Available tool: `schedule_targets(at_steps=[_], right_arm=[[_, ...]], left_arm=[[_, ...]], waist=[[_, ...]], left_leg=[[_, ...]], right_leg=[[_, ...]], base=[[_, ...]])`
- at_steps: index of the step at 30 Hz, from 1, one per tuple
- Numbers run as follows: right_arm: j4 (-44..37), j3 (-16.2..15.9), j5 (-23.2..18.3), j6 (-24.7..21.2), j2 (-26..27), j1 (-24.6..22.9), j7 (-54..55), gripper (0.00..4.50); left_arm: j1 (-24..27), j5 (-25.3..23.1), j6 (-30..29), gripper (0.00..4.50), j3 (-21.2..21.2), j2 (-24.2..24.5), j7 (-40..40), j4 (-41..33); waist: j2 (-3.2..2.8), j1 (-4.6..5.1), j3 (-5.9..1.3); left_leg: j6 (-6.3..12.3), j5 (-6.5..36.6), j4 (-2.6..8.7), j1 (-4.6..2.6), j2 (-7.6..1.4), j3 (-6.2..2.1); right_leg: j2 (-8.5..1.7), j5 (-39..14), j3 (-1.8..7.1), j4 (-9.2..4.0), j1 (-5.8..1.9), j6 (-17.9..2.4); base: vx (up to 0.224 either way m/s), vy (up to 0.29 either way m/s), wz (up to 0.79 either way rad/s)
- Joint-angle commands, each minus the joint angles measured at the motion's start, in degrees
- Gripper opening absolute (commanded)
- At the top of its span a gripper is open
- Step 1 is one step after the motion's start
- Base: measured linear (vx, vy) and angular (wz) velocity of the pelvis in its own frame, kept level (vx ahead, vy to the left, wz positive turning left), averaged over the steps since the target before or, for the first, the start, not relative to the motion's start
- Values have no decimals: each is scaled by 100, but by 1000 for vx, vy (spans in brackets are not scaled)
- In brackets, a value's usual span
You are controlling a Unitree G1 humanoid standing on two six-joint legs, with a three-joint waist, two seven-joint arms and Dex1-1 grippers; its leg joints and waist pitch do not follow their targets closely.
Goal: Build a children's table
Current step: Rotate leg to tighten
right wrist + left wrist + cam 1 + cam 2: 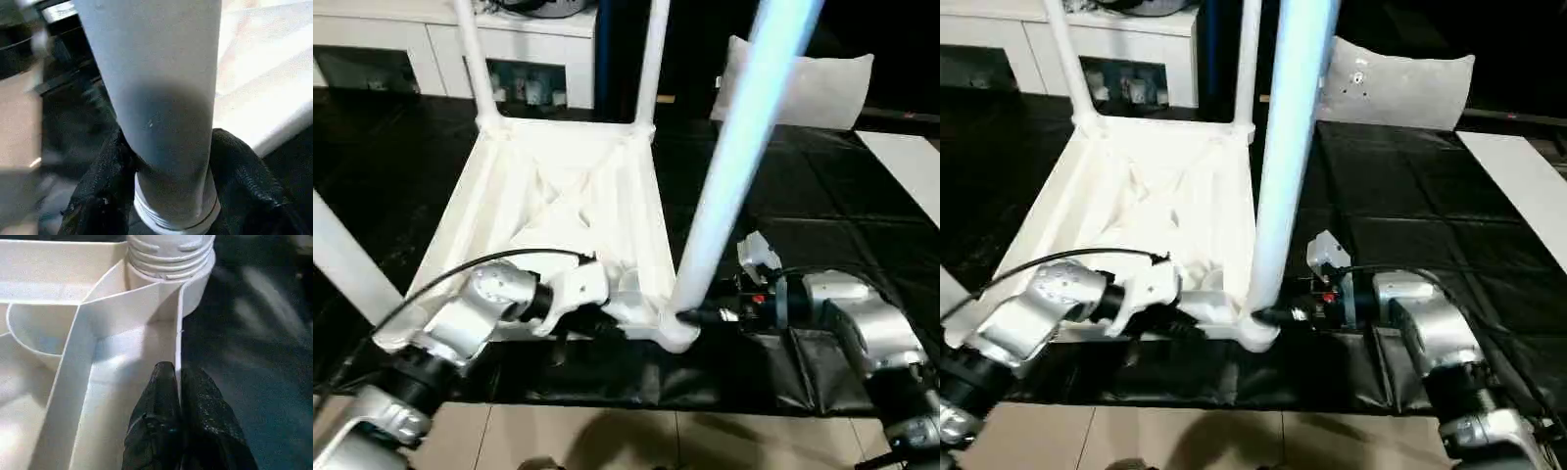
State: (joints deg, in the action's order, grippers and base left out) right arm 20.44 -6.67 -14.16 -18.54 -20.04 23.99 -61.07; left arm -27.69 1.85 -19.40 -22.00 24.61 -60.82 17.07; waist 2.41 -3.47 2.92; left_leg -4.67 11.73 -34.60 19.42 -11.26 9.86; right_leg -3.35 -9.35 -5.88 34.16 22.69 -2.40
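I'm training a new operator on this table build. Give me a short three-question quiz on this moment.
1. True or false: the tabletop lies with its ribbed underside up.
2. What does the right claw grip? A) the near-right leg B) a pillow C) a cable
3. The left claw pinches the tabletop's ____ wall.

Key: 1 true. 2 A, just above the leg's threaded end, which shows at the corner socket. 3 side, by that same corner.

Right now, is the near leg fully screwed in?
Not fully: the near leg stands in its corner socket with threads exposed.
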Motion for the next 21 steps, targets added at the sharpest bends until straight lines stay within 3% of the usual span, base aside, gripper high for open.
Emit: schedule_targets(at_steps=[1,2,3,4,5,6,8,9,11,14,17,19,20,21], right_arm=[[265,-83,209,-274,521,311,1156,193],[462,-13,318,-299,717,466,1637,193],[813,55,556,-233,1018,728,2481,193],[813,55,556,-233,1018,728,2481,193],[1047,157,566,-221,1224,881,2917,193],[1225,209,562,-176,1383,982,3183,193],[1307,188,563,-46,1532,999,3170,193],[1308,193,582,-25,1578,995,3169,248],[1218,302,517,55,1656,914,3055,261],[1086,292,458,255,1565,778,2805,297],[813,288,354,512,1104,492,2182,309],[682,317,278,667,818,359,1813,328],[588,315,250,748,607,279,1536,341],[473,325,228,838,353,185,1178,349]], left_arm=[[-192,186,-196,0,33,-607,609,71],[-281,109,-255,0,70,-750,866,213],[-469,-10,-292,0,138,-990,1274,504],[-469,-10,-292,0,138,-990,1274,504],[-597,-75,-302,0,169,-1138,1489,679],[-704,-176,-282,0,177,-1251,1653,822],[-802,-354,-217,0,115,-1321,1790,984],[-821,-403,-220,0,103,-1340,1828,1012],[-815,-474,-220,0,108,-1337,1831,1039],[-776,-530,-119,0,70,-1254,1739,1058],[-673,-658,221,0,-67,-975,1477,1091],[-613,-731,517,0,-155,-813,1249,1125],[-570,-741,624,0,-190,-718,1093,1120],[-510,-736,785,0,-239,-590,849,1096]], waist=[[54,73,-266],[33,114,-278],[26,200,-305],[-9,233,-297],[-52,289,-323],[-114,339,-327],[-141,388,-320],[-151,402,-305],[-114,442,-277],[-130,470,-275],[-100,408,-311],[-101,321,-347],[-119,298,-345],[-113,230,-365]], left_leg=[[34,1249,339,14,-77,-70],[-17,1298,316,-4,-65,-86],[-25,1355,301,46,-57,-114],[-21,1428,302,41,-70,-130],[12,1577,294,-14,-98,-154],[91,1715,341,-33,-172,-183],[134,2040,404,-51,-282,-235],[142,2265,414,-104,-291,-232],[105,2424,416,-95,-251,-233],[77,2408,403,-113,-219,-237],[182,2097,421,-78,-215,-200],[279,1593,456,4,-252,-197],[313,1524,455,1,-258,-179],[351,1389,437,-56,-269,-141]], right_leg=[[-486,-3827,176,-718,-220,-13],[-496,-4001,140,-739,-221,81],[-514,-4098,72,-794,-272,250],[-508,-4108,15,-811,-261,280],[-533,-3989,-84,-897,-283,324],[-546,-3592,-138,-902,-311,186],[-569,-3103,-190,-876,-349,40],[-582,-2965,-200,-883,-325,-33],[-621,-3172,-240,-901,-334,2],[-670,-3391,-235,-935,-321,43],[-674,-3064,-122,-862,-338,-56],[-679,-2513,-40,-737,-385,-297],[-677,-2411,-24,-729,-380,-356],[-673,-2140,16,-688,-346,-492]], base=[[0,0,0],[-54,3,-12],[-64,19,-17],[-64,19,-17],[0,0,0],[0,0,0],[0,0,0],[0,0,0],[0,0,0],[0,0,0],[0,0,0],[0,0,0],[0,0,0],[52,-21,9]])
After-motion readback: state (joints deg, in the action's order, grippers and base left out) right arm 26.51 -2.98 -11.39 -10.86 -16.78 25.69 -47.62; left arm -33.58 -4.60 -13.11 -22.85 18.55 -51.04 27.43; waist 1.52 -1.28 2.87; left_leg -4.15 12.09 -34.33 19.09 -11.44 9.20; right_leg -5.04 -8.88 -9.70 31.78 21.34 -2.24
